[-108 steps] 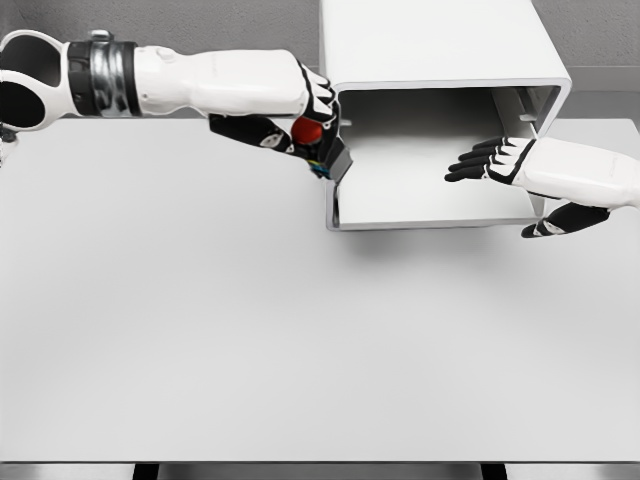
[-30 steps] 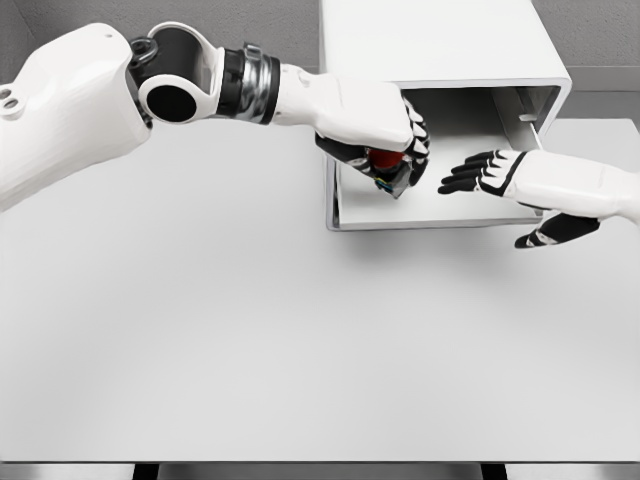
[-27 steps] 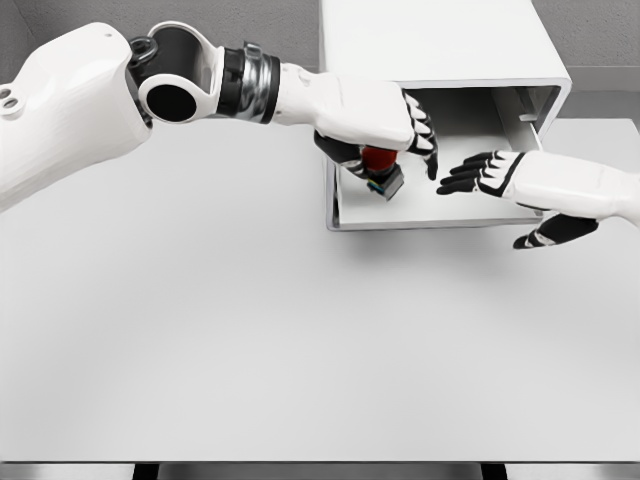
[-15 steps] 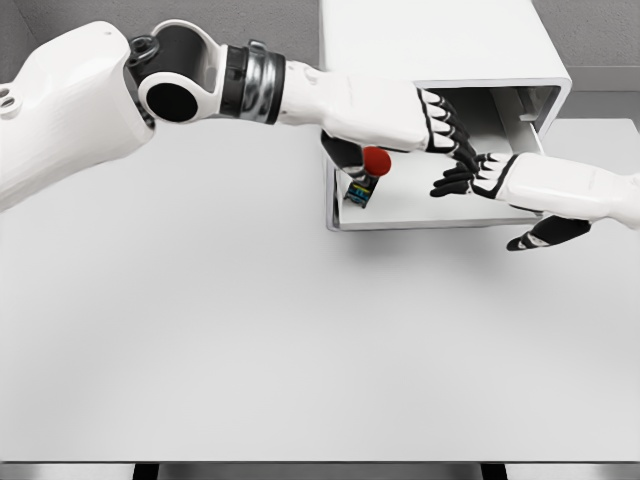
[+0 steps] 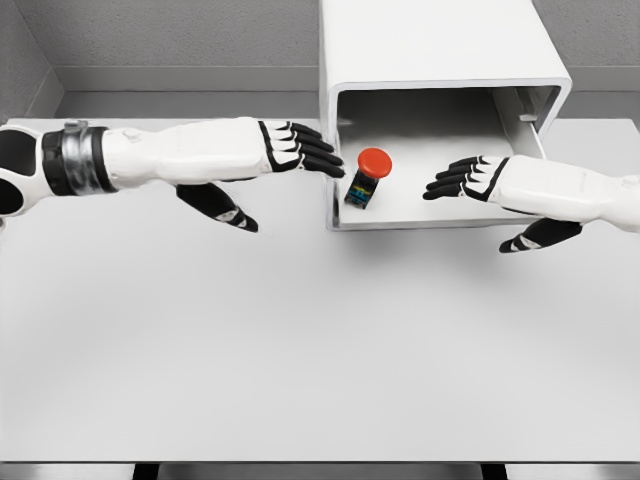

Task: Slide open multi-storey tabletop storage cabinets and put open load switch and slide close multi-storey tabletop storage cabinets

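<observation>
Tabletop [image 5: 300, 340] carries the storage cabinet [image 5: 440, 50], its drawer [image 5: 430, 205] pulled out to receive the load switch [image 5: 366, 178], which stands inside at the left. Left robot hand [image 5: 290, 155] is spread, empty, just outside; right robot hand [image 5: 470, 178], fingers extended, rests over the drawer, likely placed to push it closed.
</observation>
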Controlling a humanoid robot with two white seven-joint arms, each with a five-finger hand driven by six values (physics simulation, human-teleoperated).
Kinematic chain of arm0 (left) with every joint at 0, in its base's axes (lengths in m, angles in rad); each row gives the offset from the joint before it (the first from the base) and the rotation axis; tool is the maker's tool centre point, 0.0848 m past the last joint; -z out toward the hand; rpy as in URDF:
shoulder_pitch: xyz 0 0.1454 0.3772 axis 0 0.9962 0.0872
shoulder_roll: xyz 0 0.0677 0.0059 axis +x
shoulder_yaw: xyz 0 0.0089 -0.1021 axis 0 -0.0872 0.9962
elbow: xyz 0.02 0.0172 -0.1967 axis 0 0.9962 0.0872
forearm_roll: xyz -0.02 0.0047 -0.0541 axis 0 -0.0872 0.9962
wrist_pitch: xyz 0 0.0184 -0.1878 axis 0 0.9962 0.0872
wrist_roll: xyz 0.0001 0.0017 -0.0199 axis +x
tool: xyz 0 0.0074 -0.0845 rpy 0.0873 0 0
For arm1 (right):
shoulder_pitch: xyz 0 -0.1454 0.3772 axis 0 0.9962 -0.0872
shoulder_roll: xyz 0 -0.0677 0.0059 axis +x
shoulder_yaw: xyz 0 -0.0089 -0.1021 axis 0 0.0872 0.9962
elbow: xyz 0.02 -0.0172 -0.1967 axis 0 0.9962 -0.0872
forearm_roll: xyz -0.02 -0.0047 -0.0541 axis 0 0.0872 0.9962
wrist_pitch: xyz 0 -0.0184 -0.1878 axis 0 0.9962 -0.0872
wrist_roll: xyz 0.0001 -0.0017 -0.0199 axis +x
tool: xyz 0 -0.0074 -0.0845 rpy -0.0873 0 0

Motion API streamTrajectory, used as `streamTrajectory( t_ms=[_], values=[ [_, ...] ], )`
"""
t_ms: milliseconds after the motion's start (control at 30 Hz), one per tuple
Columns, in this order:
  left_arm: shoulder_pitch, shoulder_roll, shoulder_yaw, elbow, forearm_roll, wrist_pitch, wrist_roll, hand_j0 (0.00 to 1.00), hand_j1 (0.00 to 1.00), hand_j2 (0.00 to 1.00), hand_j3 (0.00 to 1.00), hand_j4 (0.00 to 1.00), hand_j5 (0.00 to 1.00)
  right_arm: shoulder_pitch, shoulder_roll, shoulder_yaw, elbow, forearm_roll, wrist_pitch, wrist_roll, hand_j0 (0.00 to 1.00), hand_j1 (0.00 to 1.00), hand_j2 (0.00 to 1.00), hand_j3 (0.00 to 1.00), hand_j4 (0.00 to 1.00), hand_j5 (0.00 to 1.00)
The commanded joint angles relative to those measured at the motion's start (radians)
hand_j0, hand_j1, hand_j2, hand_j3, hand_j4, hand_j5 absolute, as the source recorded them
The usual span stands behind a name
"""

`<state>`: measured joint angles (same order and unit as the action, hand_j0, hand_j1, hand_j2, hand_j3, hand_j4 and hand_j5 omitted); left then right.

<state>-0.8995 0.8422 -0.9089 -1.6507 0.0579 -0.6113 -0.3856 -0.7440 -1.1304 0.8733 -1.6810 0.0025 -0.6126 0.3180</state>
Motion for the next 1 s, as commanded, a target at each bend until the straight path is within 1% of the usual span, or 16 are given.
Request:
streamTrajectory(
  t_ms=[0, 67, 100, 133, 200, 300, 433, 500, 567, 633, 733, 767, 867, 967],
  values=[
    [0.013, 0.109, 0.149, -0.014, 0.019, 0.000, 0.001, 1.00, 1.00, 1.00, 1.00, 1.00, 1.00, 0.000, -0.003, -0.003, 0.000, -0.007, 0.002, 0.000, 1.00, 1.00, 1.00, 1.00, 1.00, 1.00],
    [0.158, 0.149, 0.234, -0.011, 0.017, 0.000, -0.006, 1.00, 1.00, 1.00, 1.00, 1.00, 1.00, 0.000, -0.003, -0.003, 0.001, -0.007, 0.002, 0.000, 1.00, 1.00, 1.00, 1.00, 1.00, 1.00],
    [0.217, 0.166, 0.251, -0.005, 0.016, 0.000, -0.010, 1.00, 1.00, 1.00, 1.00, 1.00, 1.00, 0.000, -0.003, -0.005, 0.000, -0.007, 0.002, 0.000, 1.00, 1.00, 1.00, 1.00, 1.00, 1.00],
    [0.261, 0.166, 0.257, 0.009, 0.017, 0.000, -0.012, 1.00, 1.00, 1.00, 1.00, 1.00, 1.00, 0.000, -0.003, -0.005, 0.001, -0.007, 0.002, 0.000, 1.00, 1.00, 1.00, 1.00, 1.00, 1.00],
    [0.297, 0.164, 0.257, 0.031, 0.017, 0.000, -0.012, 1.00, 1.00, 1.00, 1.00, 1.00, 1.00, 0.000, -0.003, -0.005, 0.001, -0.007, 0.002, 0.000, 1.00, 1.00, 1.00, 1.00, 1.00, 1.00],
    [0.369, 0.149, 0.255, 0.130, 0.013, 0.000, -0.013, 1.00, 1.00, 1.00, 1.00, 1.00, 1.00, 0.000, -0.003, -0.003, 0.001, -0.007, 0.002, -0.002, 1.00, 1.00, 1.00, 1.00, 1.00, 1.00],
    [0.395, 0.136, 0.255, 0.153, 0.011, 0.000, -0.013, 1.00, 1.00, 1.00, 1.00, 1.00, 1.00, 0.000, -0.003, -0.003, 0.000, -0.007, 0.002, 0.000, 1.00, 1.00, 1.00, 1.00, 1.00, 1.00],
    [0.395, 0.136, 0.257, 0.158, 0.013, 0.000, -0.013, 1.00, 1.00, 1.00, 1.00, 1.00, 1.00, 0.000, -0.003, -0.003, 0.000, -0.007, 0.002, 0.000, 1.00, 1.00, 1.00, 1.00, 1.00, 1.00],
    [0.393, 0.127, 0.257, 0.190, 0.013, 0.000, -0.013, 1.00, 1.00, 1.00, 1.00, 1.00, 1.00, 0.000, -0.003, -0.003, 0.000, -0.007, 0.002, -0.002, 1.00, 1.00, 1.00, 1.00, 1.00, 1.00],
    [0.393, 0.123, 0.257, 0.195, 0.014, 0.000, -0.013, 1.00, 1.00, 1.00, 1.00, 1.00, 1.00, 0.002, -0.005, -0.005, 0.001, -0.007, 0.002, -0.002, 1.00, 1.00, 1.00, 1.00, 1.00, 1.00],
    [0.393, 0.118, 0.257, 0.229, 0.014, 0.000, -0.013, 1.00, 1.00, 1.00, 1.00, 1.00, 1.00, 0.000, 0.001, -0.008, 0.004, -0.009, 0.002, 0.000, 1.00, 1.00, 1.00, 1.00, 1.00, 1.00],
    [0.393, 0.104, 0.257, 0.232, 0.013, 0.000, -0.013, 1.00, 1.00, 1.00, 1.00, 1.00, 1.00, -0.002, 0.004, -0.010, 0.009, -0.010, 0.002, 0.000, 1.00, 1.00, 1.00, 1.00, 1.00, 1.00],
    [0.393, 0.101, 0.257, 0.255, 0.013, 0.000, -0.015, 1.00, 1.00, 1.00, 1.00, 1.00, 1.00, -0.005, 0.035, -0.005, 0.041, -0.009, 0.002, 0.001, 1.00, 1.00, 1.00, 1.00, 1.00, 1.00],
    [0.392, 0.101, 0.255, 0.255, 0.013, 0.000, -0.013, 1.00, 1.00, 1.00, 1.00, 1.00, 1.00, -0.006, 0.046, -0.003, 0.073, -0.006, 0.002, 0.004, 1.00, 1.00, 1.00, 1.00, 1.00, 1.00]
  ],
)
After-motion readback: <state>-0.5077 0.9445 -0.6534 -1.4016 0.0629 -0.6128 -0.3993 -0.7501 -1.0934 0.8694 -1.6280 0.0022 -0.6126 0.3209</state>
